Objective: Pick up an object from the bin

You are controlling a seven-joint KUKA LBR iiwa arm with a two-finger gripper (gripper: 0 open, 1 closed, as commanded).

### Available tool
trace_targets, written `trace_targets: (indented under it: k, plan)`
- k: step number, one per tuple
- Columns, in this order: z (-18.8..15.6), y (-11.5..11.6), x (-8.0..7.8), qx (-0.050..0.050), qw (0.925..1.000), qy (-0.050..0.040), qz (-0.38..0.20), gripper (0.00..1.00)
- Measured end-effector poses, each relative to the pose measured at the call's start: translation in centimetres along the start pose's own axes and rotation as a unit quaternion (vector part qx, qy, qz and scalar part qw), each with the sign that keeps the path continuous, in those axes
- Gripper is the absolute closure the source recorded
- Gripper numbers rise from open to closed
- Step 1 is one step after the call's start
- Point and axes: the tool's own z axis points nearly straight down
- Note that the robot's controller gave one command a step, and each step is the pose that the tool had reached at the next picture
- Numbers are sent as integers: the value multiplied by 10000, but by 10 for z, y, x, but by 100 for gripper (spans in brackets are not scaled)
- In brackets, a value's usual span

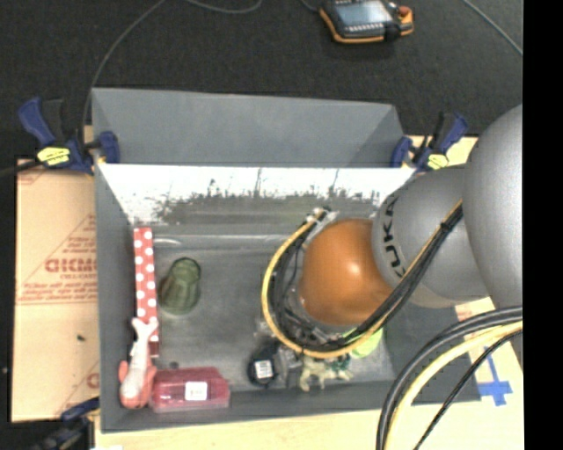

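Grey bin (pixel 230 268): dotted red strip (pixel 143 272) along its left wall, green cup (pixel 181 286) beside it, pink box (pixel 191 389) near the front-left corner

A dark floor (pixel 220 53) lies behind, with an orange-and-black handheld controller (pixel 365 18) on it.

Unlogged by me: pale heap (pixel 321 376) at the bin's (pixel 114 264) near edge, half hidden under the arm's orange cover (pixel 339 272); small black thing (pixel 262 370) beside it, kind unclear to me.
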Motion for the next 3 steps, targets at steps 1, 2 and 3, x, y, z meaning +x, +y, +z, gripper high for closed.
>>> trace_targets:
  k: [1,2,3]
  plan:
    - [-21,0,0,0,10000,-5,11,100]
    - [-57,0,2,-5,10000,32,14,100]
    - [-102,0,0,-4,10000,26,12,100]
